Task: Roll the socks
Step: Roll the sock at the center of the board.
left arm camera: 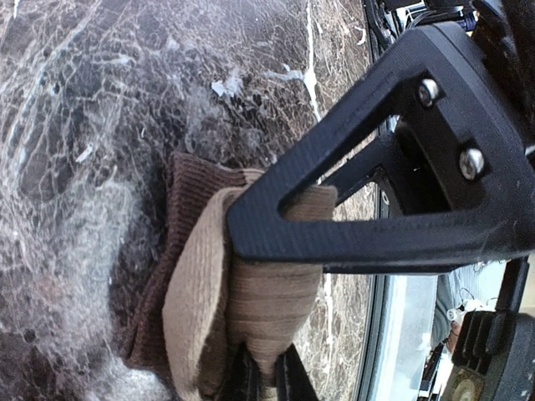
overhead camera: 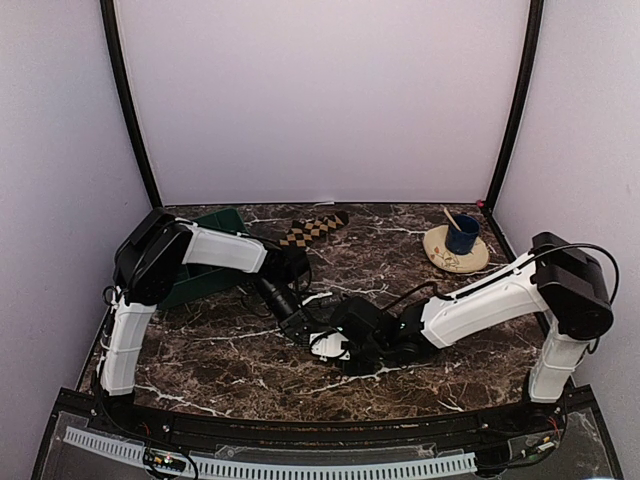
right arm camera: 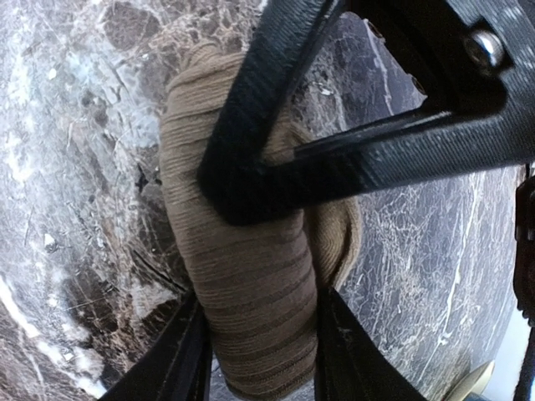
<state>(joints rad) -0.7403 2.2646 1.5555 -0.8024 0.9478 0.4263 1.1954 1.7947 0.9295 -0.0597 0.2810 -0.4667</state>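
Note:
The tan sock (left arm camera: 266,305) lies bunched on the marble table, its dark brown toe (left arm camera: 185,194) to the left. My left gripper (left arm camera: 266,374) is shut on a fold of it at the bottom of the left wrist view. In the right wrist view the tan sock (right arm camera: 251,276) is a thick roll, and my right gripper (right arm camera: 261,351) is closing on it, one finger on each side. In the top view both grippers, left (overhead camera: 318,338) and right (overhead camera: 352,346), meet at the table's middle front and hide that sock. The checkered sock (overhead camera: 312,228) lies flat at the back.
A green tray (overhead camera: 208,262) sits at the back left, partly under my left arm. A cream plate (overhead camera: 450,260) with a blue cup (overhead camera: 462,234) and a stick stands at the back right. The table's front edge is close in front of the grippers.

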